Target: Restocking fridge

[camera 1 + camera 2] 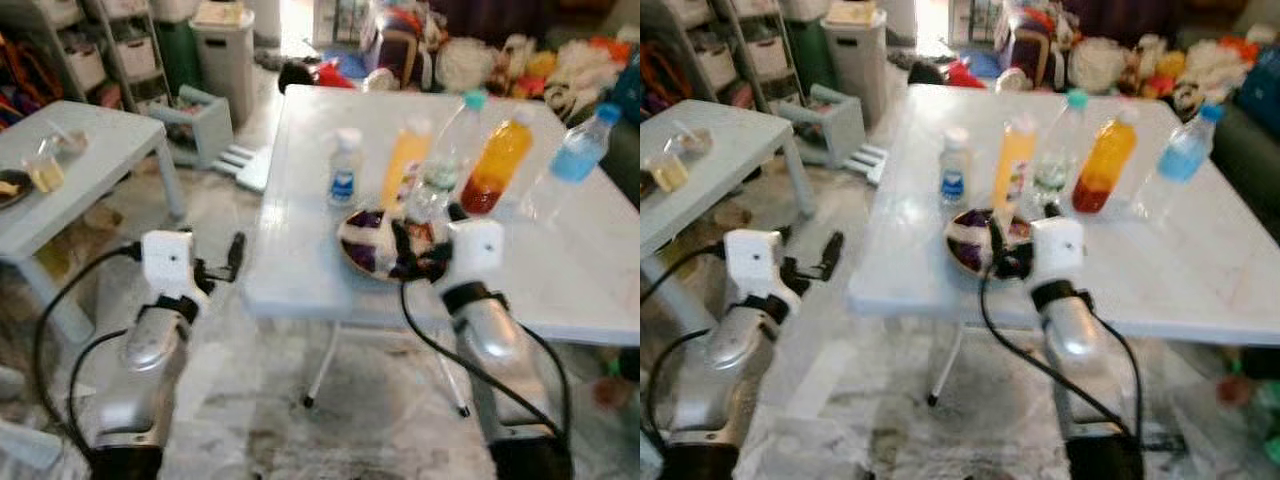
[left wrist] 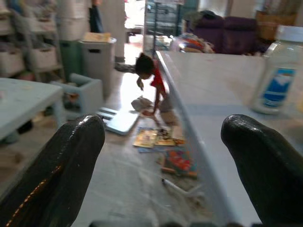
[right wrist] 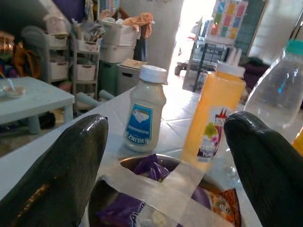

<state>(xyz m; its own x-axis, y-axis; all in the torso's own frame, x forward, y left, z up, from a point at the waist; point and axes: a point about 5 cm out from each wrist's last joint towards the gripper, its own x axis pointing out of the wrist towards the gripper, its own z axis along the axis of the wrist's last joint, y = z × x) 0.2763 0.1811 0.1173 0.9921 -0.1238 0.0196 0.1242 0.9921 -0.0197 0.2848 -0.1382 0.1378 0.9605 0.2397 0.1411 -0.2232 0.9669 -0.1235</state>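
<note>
Right gripper (image 3: 163, 156) fingers spread open over the taped metal bowl of purple food (image 1: 385, 245) on the white square table (image 1: 300, 270), left gripper (image 2: 163, 156) open beside the table edge, white mayonnaise bottle (image 1: 345, 167) and orange squeeze bottle (image 1: 404, 165) behind the bowl.

I can read "HEINZ" on the blue label of the white mayonnaise bottle (image 3: 144, 109); the orange bottle's (image 3: 211, 117) label stays illegible.

On the white table (image 1: 560, 290), five upright items are lined up: a white mayonnaise jar (image 1: 345, 167), a yellow squeeze bottle (image 1: 406, 160), a clear bottle (image 1: 448, 150), an orange-red drink bottle (image 1: 496, 165) and a blue bottle (image 1: 578, 152). A taped bowl (image 3: 165, 194) of purple packets is set just in front of the squeeze bottle, near the table's front edge.
</note>
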